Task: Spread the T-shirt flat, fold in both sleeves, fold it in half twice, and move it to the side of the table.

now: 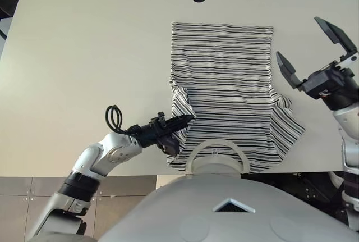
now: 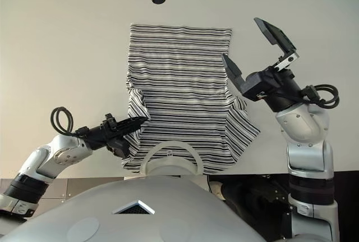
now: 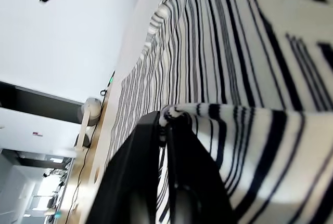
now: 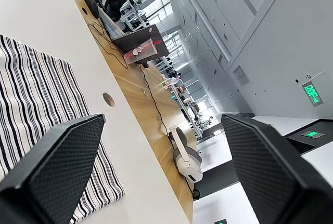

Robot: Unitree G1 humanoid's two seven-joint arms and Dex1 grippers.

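black-and-white striped t-shirt (image 1: 224, 79), white table (image 1: 84, 56), black grippers

Bright even light, faint soft shadows, table (image 1: 84, 73) washed pale.

**Green lit signs in the room, none clearly legible**

From the right wrist, a green lit sign (image 4: 312, 94) stands out from the grey wall (image 4: 270, 37) of the room, far beyond the table (image 4: 31, 5). It bears pale characters and what looks like an arrow, too small to read with certainty. Just beside it is a second green lit sign (image 4: 312, 134), its marks illegible. A third green sign (image 4: 220, 221) is cut off by the frame. From the left wrist, a small red mark (image 3: 36, 134) sits on a white panel (image 3: 21, 120) in the room behind, also unreadable.
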